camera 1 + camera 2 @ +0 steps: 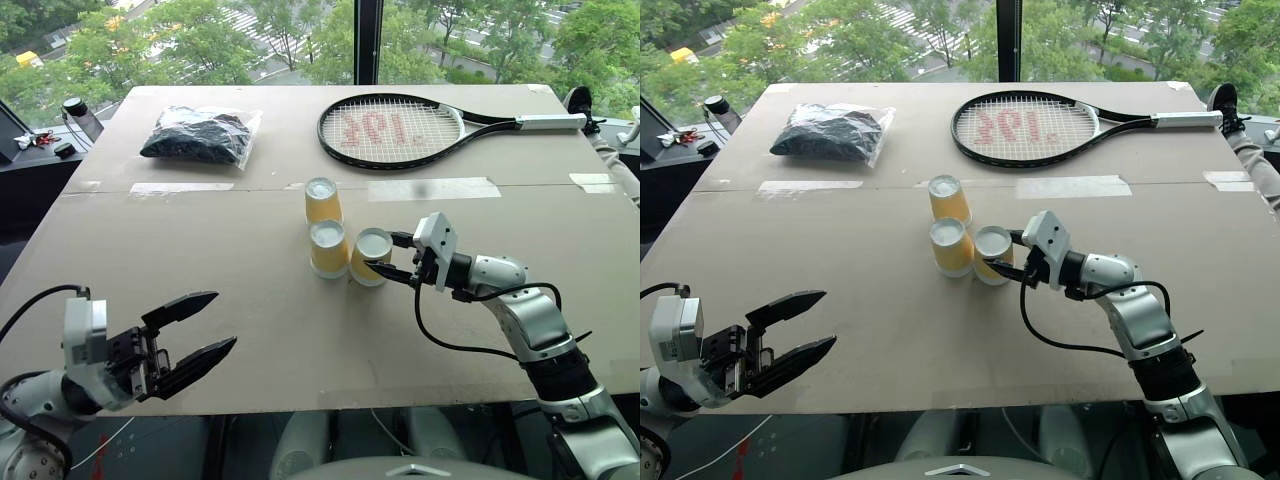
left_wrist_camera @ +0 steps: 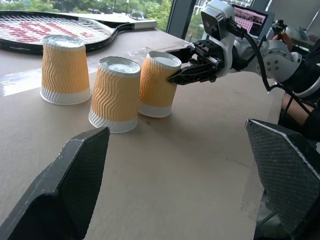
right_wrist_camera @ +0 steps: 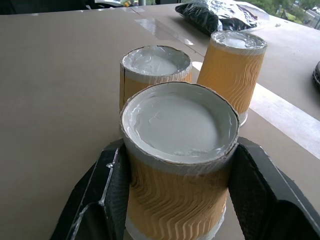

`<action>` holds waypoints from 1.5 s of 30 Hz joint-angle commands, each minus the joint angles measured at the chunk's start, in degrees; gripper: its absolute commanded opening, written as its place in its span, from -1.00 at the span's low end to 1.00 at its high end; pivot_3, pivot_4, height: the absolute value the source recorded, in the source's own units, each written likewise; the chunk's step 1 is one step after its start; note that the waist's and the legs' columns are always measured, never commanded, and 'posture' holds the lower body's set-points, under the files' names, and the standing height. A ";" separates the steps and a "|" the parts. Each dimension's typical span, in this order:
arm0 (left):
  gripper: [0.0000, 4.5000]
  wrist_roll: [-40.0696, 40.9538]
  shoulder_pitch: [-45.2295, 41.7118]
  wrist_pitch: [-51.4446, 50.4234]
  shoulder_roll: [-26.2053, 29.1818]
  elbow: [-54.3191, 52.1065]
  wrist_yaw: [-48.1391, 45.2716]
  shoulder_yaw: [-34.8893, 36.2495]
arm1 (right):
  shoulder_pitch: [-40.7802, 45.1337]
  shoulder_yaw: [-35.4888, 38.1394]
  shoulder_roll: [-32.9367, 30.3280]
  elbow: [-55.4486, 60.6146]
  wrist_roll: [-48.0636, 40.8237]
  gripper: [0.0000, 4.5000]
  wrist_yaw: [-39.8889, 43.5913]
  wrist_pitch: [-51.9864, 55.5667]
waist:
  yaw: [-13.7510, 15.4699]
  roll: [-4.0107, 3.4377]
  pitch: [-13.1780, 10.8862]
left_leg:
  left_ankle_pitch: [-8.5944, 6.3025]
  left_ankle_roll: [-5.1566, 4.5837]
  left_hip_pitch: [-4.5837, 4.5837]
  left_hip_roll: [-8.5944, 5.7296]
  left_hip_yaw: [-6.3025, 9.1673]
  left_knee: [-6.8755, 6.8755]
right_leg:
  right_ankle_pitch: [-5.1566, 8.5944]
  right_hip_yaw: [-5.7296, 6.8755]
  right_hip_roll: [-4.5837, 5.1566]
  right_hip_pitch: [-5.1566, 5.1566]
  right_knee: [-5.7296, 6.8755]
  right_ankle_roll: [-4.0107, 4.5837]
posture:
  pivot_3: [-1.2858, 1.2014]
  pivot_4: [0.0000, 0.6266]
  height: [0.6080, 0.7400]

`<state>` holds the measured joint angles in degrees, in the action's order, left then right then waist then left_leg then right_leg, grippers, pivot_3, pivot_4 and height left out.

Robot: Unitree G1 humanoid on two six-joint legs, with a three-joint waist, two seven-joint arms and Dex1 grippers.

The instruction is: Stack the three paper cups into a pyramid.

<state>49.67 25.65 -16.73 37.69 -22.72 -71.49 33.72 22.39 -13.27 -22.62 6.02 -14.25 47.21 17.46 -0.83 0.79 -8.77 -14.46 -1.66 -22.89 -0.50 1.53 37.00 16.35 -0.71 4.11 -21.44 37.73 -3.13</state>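
Observation:
Three yellow ribbed paper cups stand upside down near the middle of the cardboard table [image 1: 200,240], none on top of another. The far cup [image 1: 322,200] stands alone. The middle cup [image 1: 328,248] and the right cup [image 1: 370,256] sit side by side, touching. My right gripper [image 1: 385,257] is shut on the right cup [image 3: 177,150], one finger [image 3: 112,185] on each side of it; the cup leans slightly and its rim rests on the table. My left gripper [image 1: 222,320] hangs open and empty near the table's front left edge, well away from the cups.
A tennis racket [image 1: 395,130] lies at the back right. A clear bag of black material [image 1: 197,135] lies at the back left. Tape strips [image 1: 430,187] cross the table behind the cups. A person's trouser leg and shoe show at the right edge.

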 commanded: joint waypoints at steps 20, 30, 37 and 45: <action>1.00 1.57 -31.27 -22.23 8.05 9.22 27.70 -8.64 | -5.24 12.71 -8.05 15.77 -14.23 0.93 4.41 5.05 | 0.04 0.08 -0.02 | 0.00 0.00 -0.03 -0.09 0.07 -0.03 | -0.02 0.06 -0.08 -0.03 0.09 -0.05 | 0.03 -0.52 1.00; 1.00 -18.18 -61.80 -14.60 5.24 38.13 18.45 -30.35 | -18.24 26.02 -12.03 30.01 -20.99 0.93 2.81 1.64 | 0.51 0.27 -0.16 | 0.02 0.01 -0.16 -0.23 0.01 0.08 | -0.01 0.21 -0.42 -0.09 0.15 -0.10 | 0.03 -0.52 1.00; 1.00 -27.06 -73.26 -5.74 -0.28 55.97 10.64 -36.09 | -31.25 38.00 -14.94 36.85 -25.42 0.93 2.56 1.48 | 0.10 0.34 -0.22 | 0.02 0.01 -0.25 -0.26 0.07 0.15 | 0.04 0.20 -0.46 -0.12 0.19 -0.19 | 0.03 -0.52 1.00; 1.00 -31.89 -79.45 -0.41 -5.74 66.20 6.02 -36.86 | -39.09 46.45 -18.24 37.83 -29.04 0.93 5.61 1.04 | 0.06 0.47 -0.27 | 0.01 -0.01 -0.32 -0.27 0.10 0.30 | 0.04 0.19 -0.44 -0.11 0.24 -0.22 | 0.03 -0.52 1.00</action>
<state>18.62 -51.90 -18.51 31.65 42.80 -64.52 -4.08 -16.51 30.47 -39.60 42.61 -41.54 51.61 19.63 -0.77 1.26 -9.04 -14.45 -1.67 -23.20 -0.77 1.64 37.30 16.40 -0.51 3.67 -21.56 37.98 -3.36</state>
